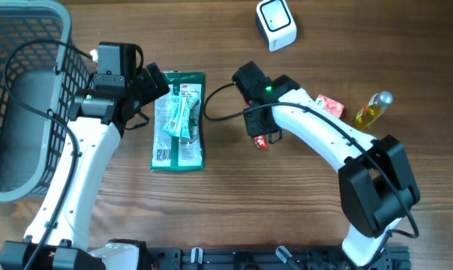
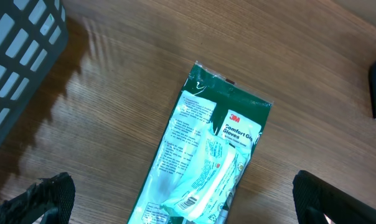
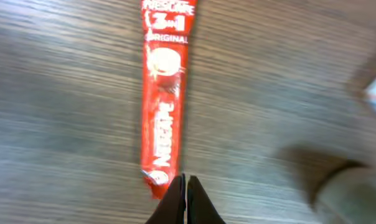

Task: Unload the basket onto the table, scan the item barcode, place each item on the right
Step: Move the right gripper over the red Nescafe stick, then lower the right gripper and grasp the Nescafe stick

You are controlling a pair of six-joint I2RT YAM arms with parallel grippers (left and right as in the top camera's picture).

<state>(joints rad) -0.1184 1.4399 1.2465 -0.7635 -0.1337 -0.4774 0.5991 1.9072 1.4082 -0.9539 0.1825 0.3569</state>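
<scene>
A green pack of gloves (image 1: 178, 120) lies flat on the wooden table; a small barcode (image 2: 189, 202) shows on its pale inner sleeve. My left gripper (image 1: 153, 96) hovers over the pack's left edge, open wide. In the left wrist view the gloves pack (image 2: 206, 155) lies between the two dark fingertips (image 2: 51, 199) of the left gripper (image 2: 188, 208). A red Nescafe stick (image 3: 165, 93) lies on the table. My right gripper (image 3: 187, 180) is shut, with its tips over the stick's near end. From overhead, only a bit of the stick (image 1: 261, 142) shows under the right gripper (image 1: 262, 133). A white scanner (image 1: 276, 24) stands at the back.
A grey mesh basket (image 1: 24, 97) fills the left side, close to the left arm. A small red packet (image 1: 330, 105) and a yellow bottle (image 1: 372, 109) lie to the right, beyond the right arm. A black cable runs from the right wrist toward the gloves pack.
</scene>
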